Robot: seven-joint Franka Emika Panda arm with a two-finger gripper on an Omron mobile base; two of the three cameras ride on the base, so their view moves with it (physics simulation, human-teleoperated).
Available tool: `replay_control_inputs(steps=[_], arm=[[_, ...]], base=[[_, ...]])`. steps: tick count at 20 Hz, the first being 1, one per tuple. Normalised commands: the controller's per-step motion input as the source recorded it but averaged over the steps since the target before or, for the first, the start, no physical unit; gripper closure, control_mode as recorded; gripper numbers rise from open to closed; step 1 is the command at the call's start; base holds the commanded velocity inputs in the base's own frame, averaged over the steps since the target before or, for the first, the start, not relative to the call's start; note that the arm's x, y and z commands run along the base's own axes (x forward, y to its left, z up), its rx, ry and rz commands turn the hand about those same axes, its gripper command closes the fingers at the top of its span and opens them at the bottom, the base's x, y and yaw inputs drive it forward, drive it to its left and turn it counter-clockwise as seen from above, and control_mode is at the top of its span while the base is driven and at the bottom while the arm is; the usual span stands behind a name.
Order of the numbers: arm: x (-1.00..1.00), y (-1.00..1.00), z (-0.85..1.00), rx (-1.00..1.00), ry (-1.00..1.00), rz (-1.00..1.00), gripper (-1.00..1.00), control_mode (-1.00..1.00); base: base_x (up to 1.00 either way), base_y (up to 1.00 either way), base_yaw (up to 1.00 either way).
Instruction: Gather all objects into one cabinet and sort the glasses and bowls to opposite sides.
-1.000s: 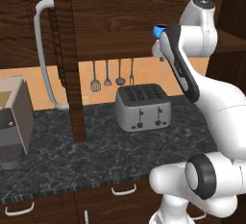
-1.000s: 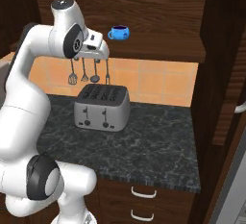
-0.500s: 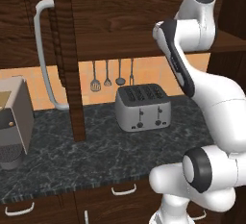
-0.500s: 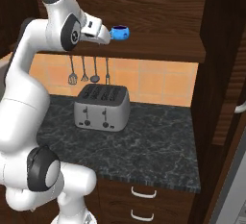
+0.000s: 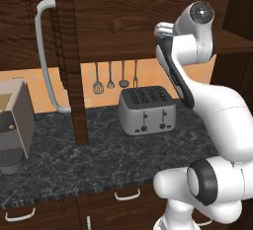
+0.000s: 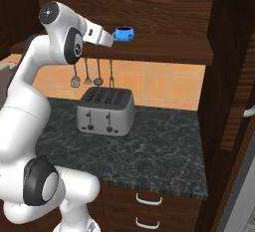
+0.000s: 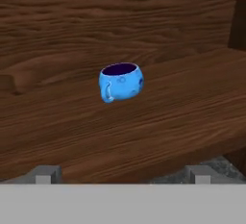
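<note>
While the left base view hides it behind the white arm, the right base view shows a small glossy bright-blue mug (image 6: 123,34) with a handle at upper centre, on a brown wooden shelf (image 6: 164,52). In the hand view it sits upright at frame centre, dark inside, clearly beyond the fingers (image 7: 123,174), which stand wide apart, holding nothing.

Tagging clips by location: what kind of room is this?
A kitchen, rendered: a silver four-slot toaster sits on a dark speckled stone counter, with utensils hanging against the orange tiled wall under dark wood cabinets.
</note>
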Motion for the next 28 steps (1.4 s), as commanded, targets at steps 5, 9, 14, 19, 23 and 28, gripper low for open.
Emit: replay_control_inputs(steps=[5,9,14,19,23,28], arm=[[0.25,0.00,0.00,0.01,-0.21,-0.03,-1.00,-1.00],[0.19,0.00,0.01,0.01,-0.12,-0.03,-1.00,-1.00],[0.29,0.05,0.03,0.00,0.04,0.00,-1.00,-1.00],[0.52,0.13,0.23,0.00,0.13,0.00,-1.00,-1.00],[0.50,0.04,0.30,0.00,0.13,0.00,-1.00,-1.00],[0.40,0.00,0.06,0.00,0.04,0.00,-1.00,-1.00]], base=[[0.00,0.00,0.00],[0.00,0.00,0.00],[0.00,0.00,0.00],[0.00,0.00,0.00],[0.00,0.00,0.00],[0.00,0.00,0.00]])
